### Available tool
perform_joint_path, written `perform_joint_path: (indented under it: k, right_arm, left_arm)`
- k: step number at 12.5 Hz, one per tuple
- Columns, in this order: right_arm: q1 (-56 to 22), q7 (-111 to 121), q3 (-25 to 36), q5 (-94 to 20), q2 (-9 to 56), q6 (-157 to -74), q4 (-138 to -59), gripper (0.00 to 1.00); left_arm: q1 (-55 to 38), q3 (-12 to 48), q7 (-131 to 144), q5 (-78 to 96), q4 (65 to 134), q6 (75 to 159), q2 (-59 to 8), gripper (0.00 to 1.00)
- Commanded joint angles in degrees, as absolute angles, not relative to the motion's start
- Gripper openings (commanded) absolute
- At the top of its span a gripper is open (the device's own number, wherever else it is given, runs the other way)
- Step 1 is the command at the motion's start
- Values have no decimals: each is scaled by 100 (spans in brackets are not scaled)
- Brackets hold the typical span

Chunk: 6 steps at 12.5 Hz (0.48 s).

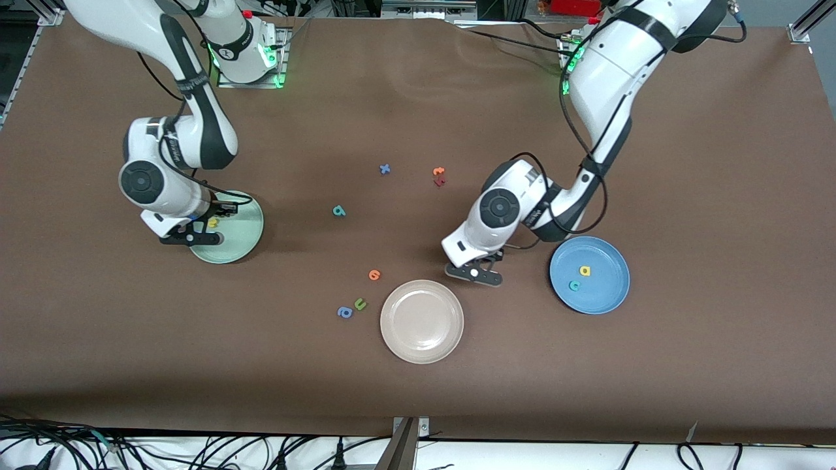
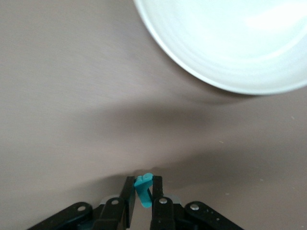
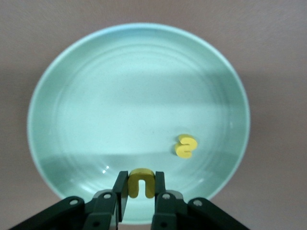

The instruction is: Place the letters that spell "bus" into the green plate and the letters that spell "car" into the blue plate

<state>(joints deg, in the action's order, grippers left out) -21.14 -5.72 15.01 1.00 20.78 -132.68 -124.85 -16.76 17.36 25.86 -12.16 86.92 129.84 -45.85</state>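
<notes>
- A brown desk (image 1: 418, 391) fills the front view.
- The right gripper (image 3: 140, 189), over the pale green plate (image 1: 241, 245) at frame left, clamps a yellow "u" (image 3: 141, 183); its wrist view shows the yellow "s" (image 3: 186, 146) lying inside.
- The left gripper (image 2: 143, 191), low beside the cream plate (image 1: 422, 321), pinches a teal letter (image 2: 143, 188).
- The blue plate (image 1: 604, 264) at right holds a yellow "a" (image 1: 585, 270) and teal "c" (image 1: 575, 285).

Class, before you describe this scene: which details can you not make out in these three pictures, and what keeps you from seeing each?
- Front view: the left gripper hides the teal letter it pinches beside the cream plate.
- Left wrist view: that letter is edge-on, shape unreadable.
- Front view: the right arm covers part of the green plate; the dark red letter is too small.
</notes>
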Motion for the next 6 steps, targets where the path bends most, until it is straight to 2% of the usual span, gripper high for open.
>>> perform_joint_path:
  k: [1,2,3,4,6]
  right_arm:
    - [-2127,-440,1494,88,2223,-13517,-12551,15]
    - [-2127,-396,1494,88,2224,-13518,-12542,37]
    - [-2127,-387,1503,79,2215,-13518,-12533,80]
    - [-2127,-395,1503,62,2197,-13483,-12516,99]
    - [-2136,-448,1468,27,2014,-13343,-12428,99]
  left_arm:
    - [-1293,1784,2173,-1424,8797,12185,-4036,18]
    - [-1161,1767,1884,-1424,8798,11790,-3947,18]
    - [-943,1749,1611,-1450,8798,11516,-3868,18]
    - [-671,1766,1347,-1607,8798,11357,-3806,17]
    - [-248,1758,619,-1897,8807,11171,-3814,17]
